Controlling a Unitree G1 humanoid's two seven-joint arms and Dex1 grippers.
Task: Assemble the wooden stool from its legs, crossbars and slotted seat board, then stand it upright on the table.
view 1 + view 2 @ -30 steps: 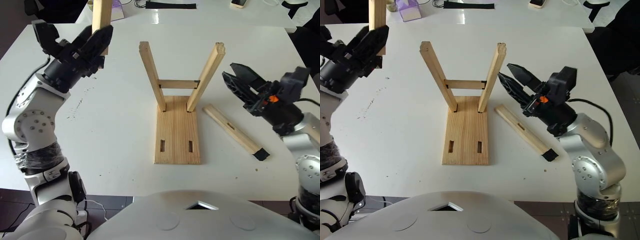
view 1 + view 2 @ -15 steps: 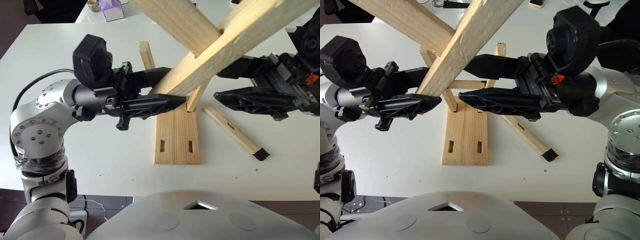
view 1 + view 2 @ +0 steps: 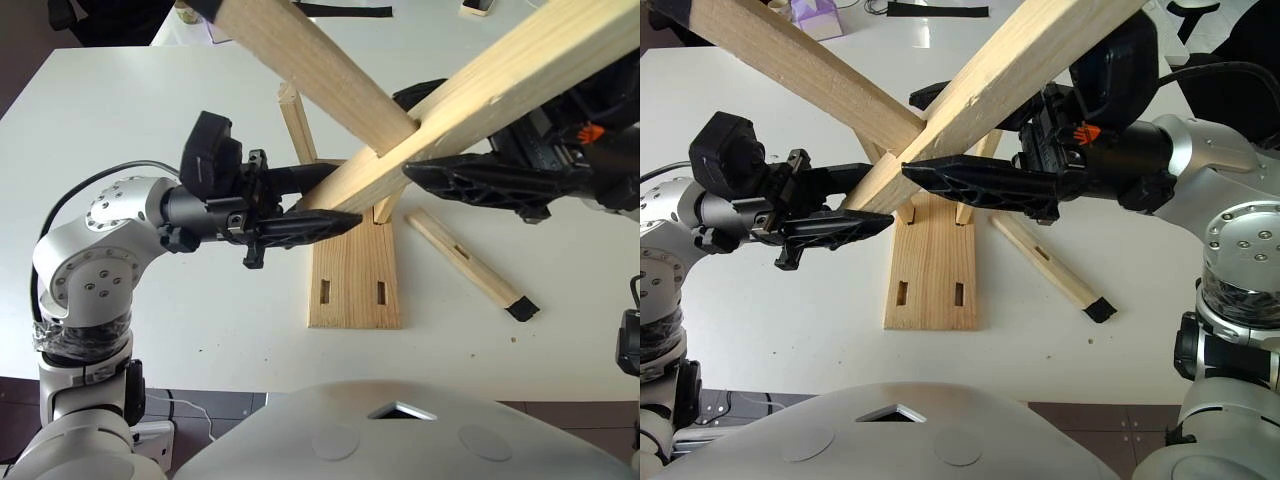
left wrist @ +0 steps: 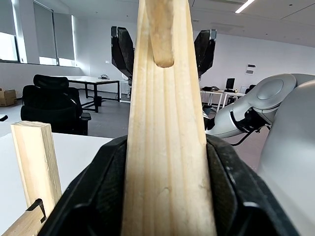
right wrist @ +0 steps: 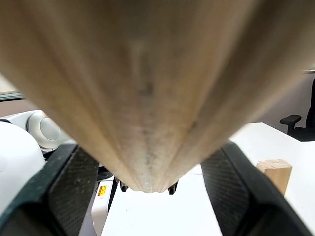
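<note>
your left hand (image 3: 345, 195) clamps the lower end of the leg (image 3: 520, 60), crossbar (image 3: 300, 50) slotted through it, raised above the seat board (image 3: 353, 268) on the surface (image 3: 220, 330); whether your right hand (image 3: 403, 135) grips that leg too, i cannot tell.

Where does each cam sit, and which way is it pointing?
Left and right eye: on the head, facing forward and down at the table; both arms show, with the left hand and right hand at one raised leg.
Left wrist: on the left wrist, looking along that leg toward the right hand and the office; own fingers clamp the wood.
Right wrist: on the right wrist, looking along the same leg over the table; own hand edges the frame.
Shared: both wrist views sight one leg from opposite ends.
</note>
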